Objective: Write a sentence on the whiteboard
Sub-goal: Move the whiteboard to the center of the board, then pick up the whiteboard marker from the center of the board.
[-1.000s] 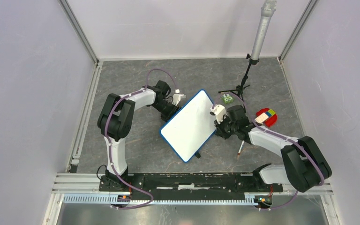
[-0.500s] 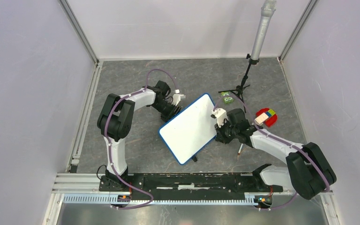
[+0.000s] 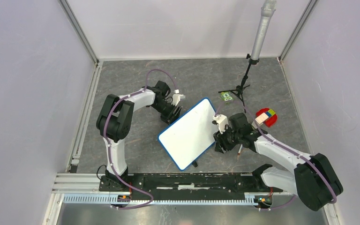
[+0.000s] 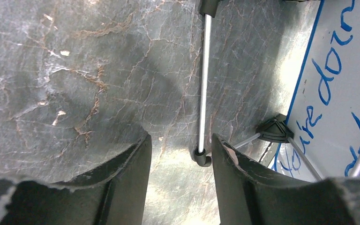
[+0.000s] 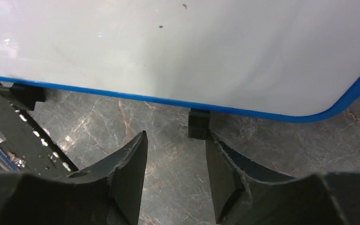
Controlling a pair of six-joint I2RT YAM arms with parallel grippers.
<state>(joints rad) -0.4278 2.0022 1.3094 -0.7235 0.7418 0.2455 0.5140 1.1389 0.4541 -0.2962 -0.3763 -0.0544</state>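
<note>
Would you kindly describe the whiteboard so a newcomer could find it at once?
On the grey stone-patterned table, look between the left arm and the right arm. The whiteboard sits at a slant, the only large white rectangle, rimmed in blue.

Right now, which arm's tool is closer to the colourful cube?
The right one. The right tool is at the right edge of the whiteboard, the side facing the colourful cube. The left tool is at the opposite edge, with the board between.
</note>
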